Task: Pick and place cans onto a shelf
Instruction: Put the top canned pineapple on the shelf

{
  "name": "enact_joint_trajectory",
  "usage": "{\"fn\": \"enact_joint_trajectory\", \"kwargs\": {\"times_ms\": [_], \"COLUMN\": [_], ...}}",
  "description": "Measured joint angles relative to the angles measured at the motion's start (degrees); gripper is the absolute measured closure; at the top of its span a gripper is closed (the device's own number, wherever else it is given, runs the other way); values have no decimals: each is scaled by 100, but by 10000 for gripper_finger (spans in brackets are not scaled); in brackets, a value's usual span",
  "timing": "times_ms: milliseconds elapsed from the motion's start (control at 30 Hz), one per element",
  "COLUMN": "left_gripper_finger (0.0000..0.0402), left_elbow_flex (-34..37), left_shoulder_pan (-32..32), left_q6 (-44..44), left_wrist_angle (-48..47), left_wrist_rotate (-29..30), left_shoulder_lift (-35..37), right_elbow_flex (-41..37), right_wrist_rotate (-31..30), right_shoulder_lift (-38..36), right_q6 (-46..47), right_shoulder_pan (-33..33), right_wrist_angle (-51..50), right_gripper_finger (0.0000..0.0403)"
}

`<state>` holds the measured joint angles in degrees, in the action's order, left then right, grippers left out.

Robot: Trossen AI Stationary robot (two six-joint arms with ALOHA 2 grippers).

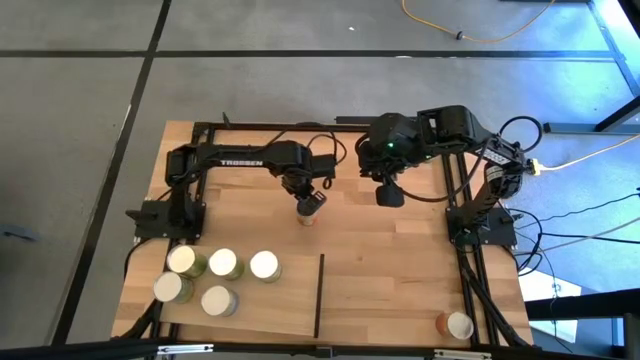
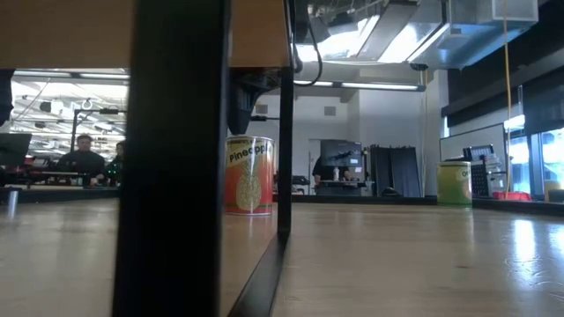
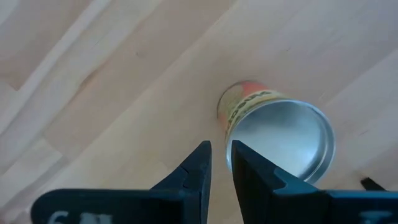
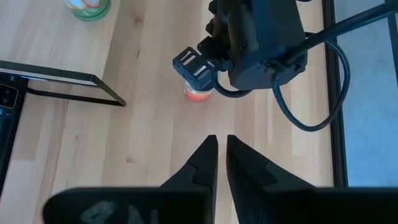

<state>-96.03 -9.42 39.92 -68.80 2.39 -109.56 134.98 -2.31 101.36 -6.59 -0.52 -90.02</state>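
Observation:
An orange can (image 1: 308, 219) with a pineapple label (image 2: 249, 173) stands upright on the tabletop, near the middle toward the far side. My left gripper (image 1: 311, 204) hangs straight over it, pointing down, its fingers (image 3: 199, 163) almost together with nothing between them. In the left wrist view the can's silvery top (image 3: 283, 140) lies beside the fingers. My right gripper (image 1: 388, 194) waits higher up to the right, shut and holding nothing (image 4: 221, 144). Several cans (image 1: 222, 264) stand on the pale shelf (image 1: 290, 300) at the near left. My left gripper comes at the orange can from above, with one finger (image 3: 244, 160) over the edge of the can's rim (image 3: 231, 132). I cannot tell whether it touches the rim. The can stands upright on the table.
The shelf's thin dark divider (image 1: 319, 295) stands upright at its right edge. One more can (image 1: 456, 325) sits at the table's near right corner. Black frame rails (image 1: 455, 215) run along the table's sides. Bare wood lies between the orange can and the shelf.

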Motion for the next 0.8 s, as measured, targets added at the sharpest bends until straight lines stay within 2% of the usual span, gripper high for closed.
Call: {"fn": "enact_joint_trajectory", "kwargs": {"times_ms": [333,800], "left_gripper_finger": [346,346], "left_elbow_flex": [11,468], "left_shoulder_pan": [-5,-5], "left_q6": [-170,-202], "left_wrist_angle": [131,309], "left_wrist_rotate": [-36,-35], "left_shoulder_lift": [-20,-26], "right_elbow_flex": [0,0], "right_wrist_rotate": [-2,-2], "right_shoulder_lift": [0,0], "right_q6": [-9,-11], "right_shoulder_pan": [-1,-1], "right_wrist_angle": [0,0], "right_gripper_finger": [366,366]}}
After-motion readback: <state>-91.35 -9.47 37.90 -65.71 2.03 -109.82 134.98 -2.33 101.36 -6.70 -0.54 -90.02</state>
